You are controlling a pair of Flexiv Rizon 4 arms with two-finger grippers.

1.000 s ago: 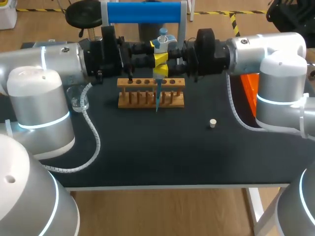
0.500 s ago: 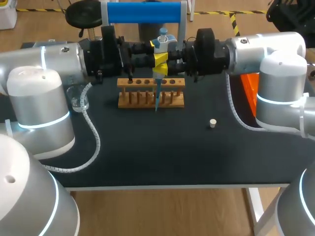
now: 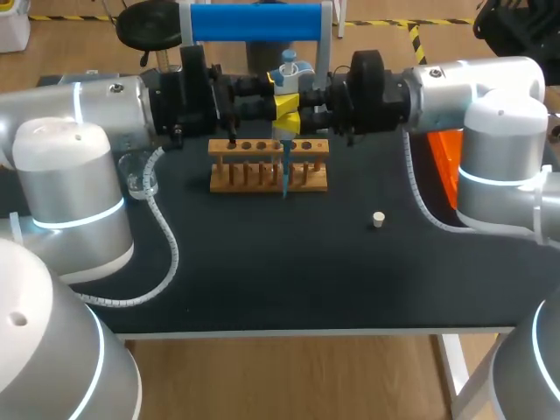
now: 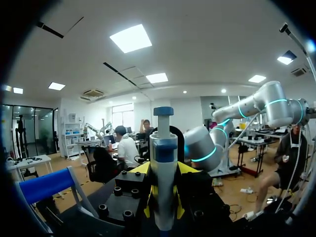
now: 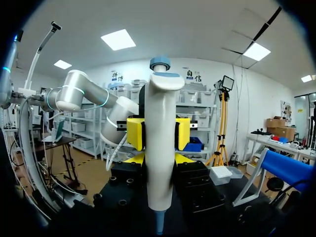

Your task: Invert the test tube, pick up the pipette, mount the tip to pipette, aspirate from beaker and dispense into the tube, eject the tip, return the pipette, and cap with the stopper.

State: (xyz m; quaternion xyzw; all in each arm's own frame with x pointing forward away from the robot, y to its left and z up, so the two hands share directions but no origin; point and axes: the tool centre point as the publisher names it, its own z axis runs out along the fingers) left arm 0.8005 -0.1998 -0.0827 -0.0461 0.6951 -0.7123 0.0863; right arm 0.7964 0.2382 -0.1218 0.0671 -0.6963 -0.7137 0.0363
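- Head view: left arm (image 3: 96, 109) comes in from the left and right arm (image 3: 472, 87) from the right. Their tools meet nose to nose at ctr, above the far part of the dark worktop (image 3: 289, 271).
- Pipette (image 3: 285, 80) stands upright btwn the two tools, blue plunger knob on top, long blue tip (image 3: 283, 171) mounted and pointing straight down.
- Tip's lower end overlaps the front of the wooden rack (image 3: 236, 179), a bit right of the rack's middle. Can't tell if it sits inside a hole.
- Left tool (image 4: 163, 192): in the left wrist view, yellow pads press the pipette body from both sides, so it's clamped on it.
- Right tool (image 5: 158, 153): same in the right wrist view, yellow either side of the white body w/ no gap, gripping the pipette.
- Rack has a row of round holes along its top & lies just under the tools.
- Stopper (image 3: 378, 219): small, pale, alone on the worktop, nearer than the rack and off to its right, well apart from both tools.
- Beaker (image 3: 140, 182): clear glass, left of the rack, close by the left arm, partly hidden by it.
- Orange thing (image 3: 444, 153) behind the right arm, mostly hidden.
- Blue-barred stand (image 3: 254, 22) at the far edge, behind the tools.
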